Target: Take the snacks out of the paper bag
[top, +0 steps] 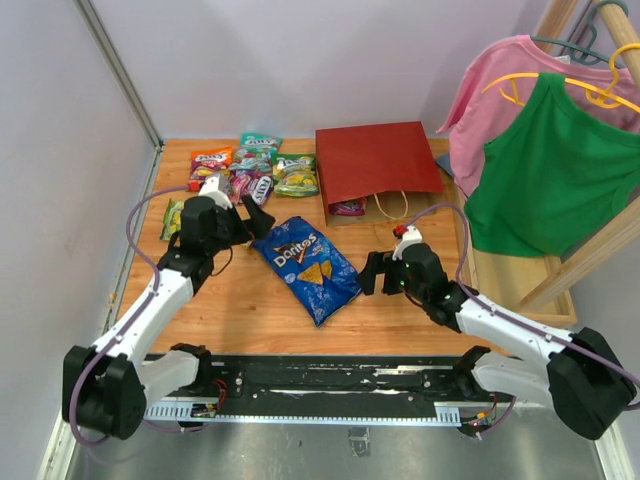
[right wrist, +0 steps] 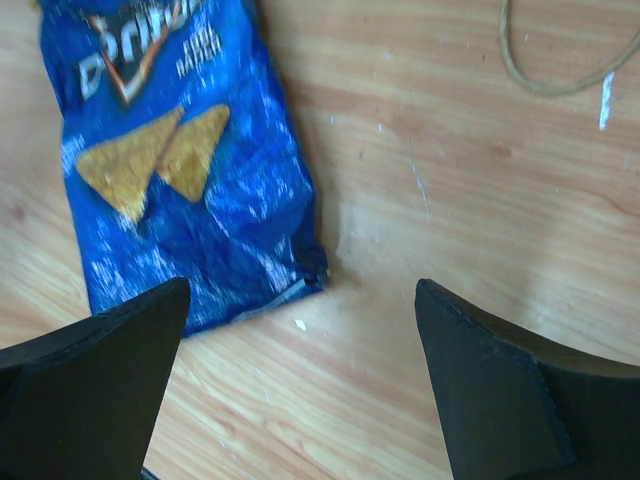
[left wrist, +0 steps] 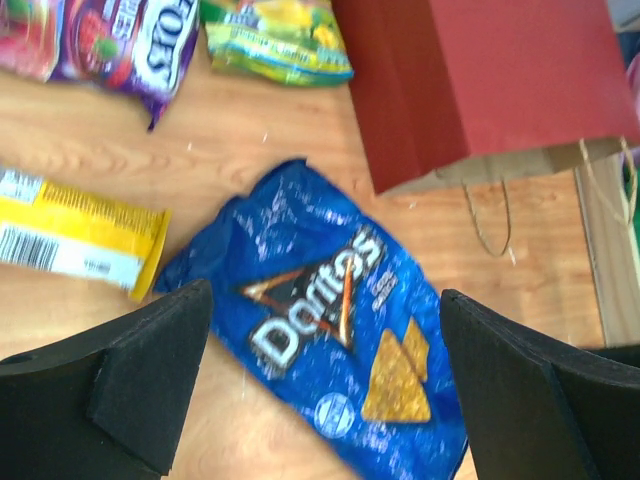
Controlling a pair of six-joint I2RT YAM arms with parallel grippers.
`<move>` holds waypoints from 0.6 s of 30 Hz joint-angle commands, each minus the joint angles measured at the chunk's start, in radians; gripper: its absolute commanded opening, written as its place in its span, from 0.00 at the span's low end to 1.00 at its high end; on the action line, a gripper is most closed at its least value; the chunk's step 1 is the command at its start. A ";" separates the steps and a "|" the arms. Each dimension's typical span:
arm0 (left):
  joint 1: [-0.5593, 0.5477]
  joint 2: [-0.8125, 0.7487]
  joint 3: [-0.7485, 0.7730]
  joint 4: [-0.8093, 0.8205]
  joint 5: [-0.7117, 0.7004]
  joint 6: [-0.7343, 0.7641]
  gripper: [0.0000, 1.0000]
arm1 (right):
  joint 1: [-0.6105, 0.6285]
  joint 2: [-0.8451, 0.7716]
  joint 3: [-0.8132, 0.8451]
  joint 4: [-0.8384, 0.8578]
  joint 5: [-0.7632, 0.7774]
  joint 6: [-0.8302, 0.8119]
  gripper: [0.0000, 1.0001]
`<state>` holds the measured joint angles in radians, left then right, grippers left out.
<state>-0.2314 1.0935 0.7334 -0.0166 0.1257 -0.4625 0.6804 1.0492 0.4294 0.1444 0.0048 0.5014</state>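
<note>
The dark red paper bag [top: 378, 160] lies flat at the back of the table, its mouth and handle [top: 392, 205] facing me. A purple packet [top: 347, 208] shows at its mouth. The blue Doritos bag [top: 305, 266] lies on the wood between the arms. Several candy packets [top: 245, 165] lie at the back left. My left gripper [top: 255, 218] is open and empty above the Doritos bag [left wrist: 340, 340], with the yellow bar wrapper [left wrist: 80, 235] to its left and the paper bag [left wrist: 480, 90] ahead. My right gripper [top: 372, 272] is open and empty over bare wood right of the Doritos bag [right wrist: 180, 190].
A pink shirt [top: 500, 90] and a green shirt [top: 550, 170] hang on a wooden rack [top: 560, 270] at the right edge. A grey wall [top: 70, 180] bounds the left. A black rail [top: 330, 378] runs along the near edge.
</note>
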 commanded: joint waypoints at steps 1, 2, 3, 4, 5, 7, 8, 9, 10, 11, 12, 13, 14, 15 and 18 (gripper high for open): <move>0.004 -0.154 -0.093 0.032 0.021 -0.016 1.00 | -0.048 0.057 0.050 0.183 -0.021 0.109 0.92; 0.004 -0.188 -0.129 0.046 0.027 -0.029 1.00 | -0.054 0.078 0.055 0.208 -0.009 0.119 0.89; 0.005 -0.220 -0.165 0.065 0.033 -0.042 1.00 | -0.060 0.102 0.061 0.230 0.007 0.124 0.86; 0.005 -0.253 -0.202 0.085 0.035 -0.055 1.00 | -0.069 0.128 0.072 0.250 0.026 0.130 0.83; 0.004 -0.280 -0.228 0.104 0.037 -0.063 1.00 | -0.083 0.159 0.081 0.272 0.036 0.143 0.80; 0.005 -0.314 -0.252 0.118 0.040 -0.062 1.00 | -0.124 0.237 0.083 0.350 0.023 0.210 0.71; 0.005 -0.317 -0.250 0.109 0.040 -0.057 1.00 | -0.143 0.276 0.076 0.403 0.013 0.261 0.65; 0.004 -0.316 -0.244 0.101 0.041 -0.055 1.00 | -0.161 0.318 0.064 0.472 0.008 0.315 0.58; 0.004 -0.314 -0.243 0.097 0.048 -0.056 1.00 | -0.176 0.363 0.053 0.546 0.012 0.375 0.51; 0.004 -0.314 -0.246 0.099 0.057 -0.060 1.00 | -0.186 0.418 0.043 0.627 0.020 0.433 0.47; 0.004 -0.313 -0.252 0.107 0.071 -0.064 1.00 | -0.193 0.475 0.037 0.730 0.026 0.478 0.47; 0.004 -0.314 -0.258 0.113 0.087 -0.066 1.00 | -0.198 0.540 0.040 0.860 0.024 0.515 0.46; 0.004 -0.315 -0.259 0.114 0.091 -0.067 1.00 | -0.202 0.598 0.054 0.942 0.018 0.550 0.45; 0.004 -0.317 -0.257 0.110 0.093 -0.065 1.00 | -0.205 0.659 0.078 1.002 0.013 0.583 0.44; 0.004 -0.330 -0.242 0.081 0.088 -0.053 1.00 | -0.208 0.801 0.173 1.084 0.012 0.663 0.40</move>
<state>-0.2314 0.7841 0.4812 0.0513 0.1886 -0.5224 0.4873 1.7302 0.5087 0.9333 0.0082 0.9863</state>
